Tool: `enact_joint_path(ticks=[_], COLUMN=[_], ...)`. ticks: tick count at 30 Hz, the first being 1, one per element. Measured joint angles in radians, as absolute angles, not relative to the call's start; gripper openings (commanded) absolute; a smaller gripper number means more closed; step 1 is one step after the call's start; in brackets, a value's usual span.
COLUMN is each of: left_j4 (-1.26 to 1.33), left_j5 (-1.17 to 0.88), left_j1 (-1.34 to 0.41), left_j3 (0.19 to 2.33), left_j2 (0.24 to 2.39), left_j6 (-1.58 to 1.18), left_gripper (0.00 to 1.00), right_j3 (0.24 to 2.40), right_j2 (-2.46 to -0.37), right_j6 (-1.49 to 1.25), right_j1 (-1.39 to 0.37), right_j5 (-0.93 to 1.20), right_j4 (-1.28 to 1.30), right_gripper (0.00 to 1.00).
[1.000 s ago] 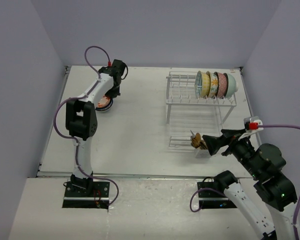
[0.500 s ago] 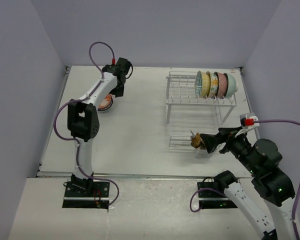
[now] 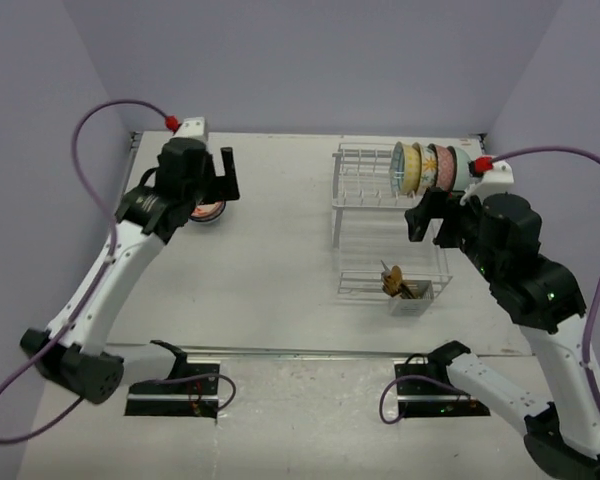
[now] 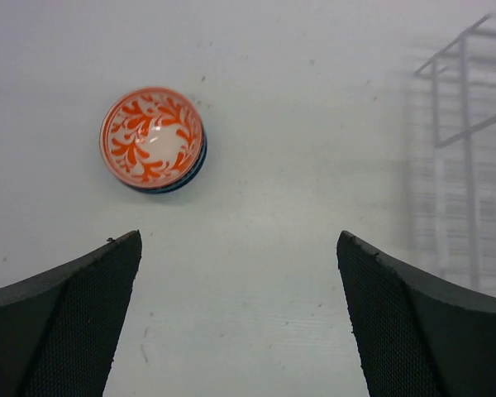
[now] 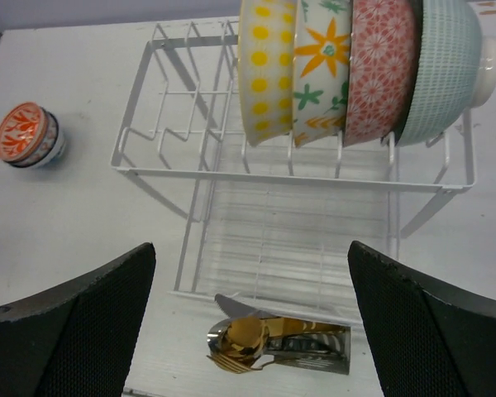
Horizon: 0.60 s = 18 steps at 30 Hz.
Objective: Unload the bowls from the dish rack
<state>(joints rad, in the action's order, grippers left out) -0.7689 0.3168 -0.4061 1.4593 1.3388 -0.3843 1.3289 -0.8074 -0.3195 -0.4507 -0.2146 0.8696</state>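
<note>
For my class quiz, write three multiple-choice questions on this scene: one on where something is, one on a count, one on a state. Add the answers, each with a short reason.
1. Where is the orange-patterned bowl?
A. In the dish rack
B. On the table, left of the rack
C. In the left claw

2. How many bowls stand in the dish rack?
A. Two
B. Six
C. Four

3. What state is the left claw in?
A. Open and empty
B. Shut on a bowl
C. Shut on a fork

Answers:
1 B: the left wrist view shows it on the tabletop, away from the rack.
2 C: yellow, flowered, pink and teal bowls stand on edge side by side.
3 A: its jaws stand wide apart with only table between them.
</note>
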Motion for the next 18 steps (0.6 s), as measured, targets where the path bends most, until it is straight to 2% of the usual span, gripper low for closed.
enact_joint_path(ticks=[3, 8, 13, 18], left_j4=[-0.687, -0.641, -0.624, -0.607], left_j5=[0.278, 0.208, 0.175, 0.184], left_j1=[-0.406, -0.406, -0.406, -0.406], left_j3=[1.324, 1.147, 0.971, 0.871], left_j2=[1.122, 0.947, 0.844, 0.762], left_j6=[-0.410, -0.410, -0.404, -0.392], left_gripper=[1.00, 1.00, 1.00, 1.00], right_j3=[1.459, 1.714, 1.922, 2.045], right_j2=[-0.938, -1.165, -1.396, -1.585], right_j6=[-0.304, -0.260, -0.208, -0.136], right_j1=[-0.474, -0.542, -0.593, -0.659], right_j5=[-0.331, -0.545, -0.690, -0.813], right_j4=[0.920, 1.006, 1.065, 1.092], right_gripper=[0.99, 0.99, 0.70, 0.68])
